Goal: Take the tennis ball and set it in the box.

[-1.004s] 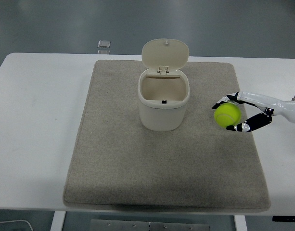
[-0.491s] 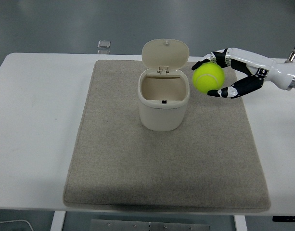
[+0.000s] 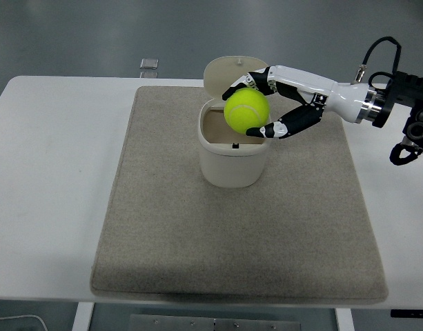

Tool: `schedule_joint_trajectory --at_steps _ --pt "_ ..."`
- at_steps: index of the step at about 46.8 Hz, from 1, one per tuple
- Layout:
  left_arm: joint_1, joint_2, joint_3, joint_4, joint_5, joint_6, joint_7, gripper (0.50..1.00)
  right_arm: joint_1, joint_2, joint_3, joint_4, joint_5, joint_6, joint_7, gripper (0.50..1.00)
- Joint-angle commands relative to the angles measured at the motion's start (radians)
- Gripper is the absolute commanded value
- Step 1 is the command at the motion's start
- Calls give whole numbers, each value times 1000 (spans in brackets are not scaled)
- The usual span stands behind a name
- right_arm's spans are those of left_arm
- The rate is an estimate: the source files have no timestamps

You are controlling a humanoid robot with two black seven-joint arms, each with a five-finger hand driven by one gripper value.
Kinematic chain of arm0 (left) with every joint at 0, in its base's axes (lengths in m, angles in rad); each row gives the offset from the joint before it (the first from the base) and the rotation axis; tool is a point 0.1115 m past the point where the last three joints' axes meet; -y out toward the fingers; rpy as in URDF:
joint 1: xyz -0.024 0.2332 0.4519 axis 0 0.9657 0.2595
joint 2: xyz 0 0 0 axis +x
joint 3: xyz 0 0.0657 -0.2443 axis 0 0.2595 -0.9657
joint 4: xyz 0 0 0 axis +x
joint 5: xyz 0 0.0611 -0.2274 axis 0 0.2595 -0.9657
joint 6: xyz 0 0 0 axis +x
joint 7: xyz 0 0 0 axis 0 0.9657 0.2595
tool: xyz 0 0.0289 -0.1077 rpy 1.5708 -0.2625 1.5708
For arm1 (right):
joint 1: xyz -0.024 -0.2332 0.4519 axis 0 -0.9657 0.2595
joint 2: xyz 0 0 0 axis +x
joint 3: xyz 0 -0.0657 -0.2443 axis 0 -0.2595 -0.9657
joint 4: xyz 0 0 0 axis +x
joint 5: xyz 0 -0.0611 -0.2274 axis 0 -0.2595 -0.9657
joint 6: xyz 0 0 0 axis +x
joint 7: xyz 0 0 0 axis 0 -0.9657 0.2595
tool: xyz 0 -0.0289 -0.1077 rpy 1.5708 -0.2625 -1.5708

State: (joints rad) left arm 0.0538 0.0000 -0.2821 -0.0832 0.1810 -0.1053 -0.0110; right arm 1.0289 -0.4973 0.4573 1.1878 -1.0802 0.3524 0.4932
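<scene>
**Ball held over open box**

Right hand [image 3: 266, 103] reaching in from right edge, fingers [image 3: 236, 88] and thumb curled around tennis ball [image 3: 246, 109]. Ball aloft, directly above right half of box [image 3: 234, 155] opening. Lid [image 3: 228, 74] hinged up at back. Box upright on grey mat [image 3: 197, 241], mat on white table [image 3: 52, 172]. Small square object [image 3: 149, 63] beyond table's far edge.
</scene>
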Motion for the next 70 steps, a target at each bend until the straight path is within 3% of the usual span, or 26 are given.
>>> schedule_joint_trajectory --at_steps 1,7,11,16,21,34,55,70 --pt "0 0 0 0 0 0 0 992 -1 16 -5 -7 -1 -21 -28 500" --pt "0 0 1 -1 0 0 0 992 2 29 -17 -16 -1 -50 -47 502" --pt "0 0 0 0 0 0 0 992 0 29 -19 -17 -1 -61 -51 568" --pt "0 0 0 0 0 0 0 992 -3 29 -22 -17 -4 -61 -51 615" --pt "0 0 1 -1 0 0 0 992 -1 29 -40 -20 -6 -62 -51 719" --pt "0 0 0 0 0 0 0 992 -6 26 -71 -20 -14 -84 -51 823" --pt "0 0 0 0 0 1 0 992 -6 10 -75 -20 -10 -82 -51 827" --pt "0 0 0 0 0 1 0 992 -1 -23 -68 -7 3 -66 -48 858"
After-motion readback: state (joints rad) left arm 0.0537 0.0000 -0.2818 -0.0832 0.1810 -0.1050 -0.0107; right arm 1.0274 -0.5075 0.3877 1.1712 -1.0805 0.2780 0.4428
